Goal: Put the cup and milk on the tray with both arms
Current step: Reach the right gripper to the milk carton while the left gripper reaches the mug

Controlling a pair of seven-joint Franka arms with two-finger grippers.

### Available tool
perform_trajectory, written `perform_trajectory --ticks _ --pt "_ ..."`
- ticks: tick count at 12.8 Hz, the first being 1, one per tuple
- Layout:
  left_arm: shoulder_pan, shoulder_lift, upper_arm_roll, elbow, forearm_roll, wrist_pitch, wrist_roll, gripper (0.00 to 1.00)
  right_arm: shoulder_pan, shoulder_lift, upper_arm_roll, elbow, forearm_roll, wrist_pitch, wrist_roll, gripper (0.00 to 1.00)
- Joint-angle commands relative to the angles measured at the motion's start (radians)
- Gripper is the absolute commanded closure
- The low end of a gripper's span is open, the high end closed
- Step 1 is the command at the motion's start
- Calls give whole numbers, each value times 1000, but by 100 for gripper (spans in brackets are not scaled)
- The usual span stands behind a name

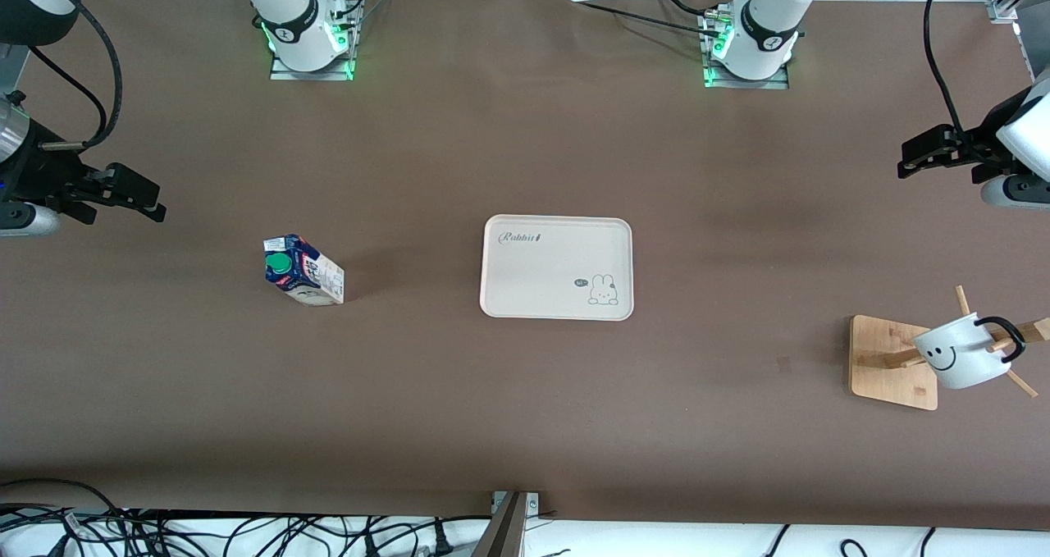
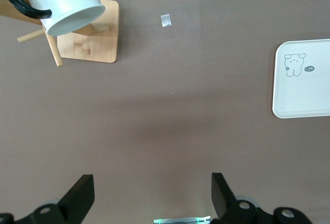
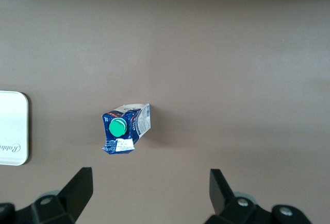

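Observation:
The cream tray [image 1: 556,267] with "Rabbit" lettering lies flat at the table's middle and holds nothing; its edge shows in the left wrist view [image 2: 301,80] and the right wrist view [image 3: 13,128]. The milk carton [image 1: 302,270] stands upright toward the right arm's end, green cap up [image 3: 125,127]. The white smiley cup [image 1: 964,352] hangs tilted by its black handle on a wooden rack peg toward the left arm's end [image 2: 64,2]. My right gripper [image 1: 131,194] is open and empty, high over the table's end. My left gripper [image 1: 923,151] is open and empty, high over its end.
The wooden rack [image 1: 894,362] has a square base and slanted pegs, near the table's edge at the left arm's end. A small pale scrap [image 2: 165,20] lies on the brown table beside the rack.

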Motion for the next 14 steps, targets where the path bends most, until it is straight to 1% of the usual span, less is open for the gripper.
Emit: perform_trajectory --ticks 1,7,9,10,11,12,14 --pt "1 4 6 13 -11 -9 -3 0 -2 -2 2 2 -8 8 -7 0" --pt "-2 15 3 22 -17 -5 -3 0 0 -2 4 5 -8 8 -7 0" --pt "-2 38 3 24 -68 18 -3 0 0 -2 4 5 -7 8 -9 0" --pt "1 42 5 19 -70 15 -4 0 1 -2 5 5 -5 10 -7 0" --pt "0 47 5 19 -70 43 -3 0 6 0 5 5 -7 10 -7 0" --pt "-2 47 2 19 -73 70 11 0 3 1 5 5 -1 39 -6 0" --pt "-5 47 0 24 -91 78 11 0 -5 20 2 -1 10 79 -19 0"
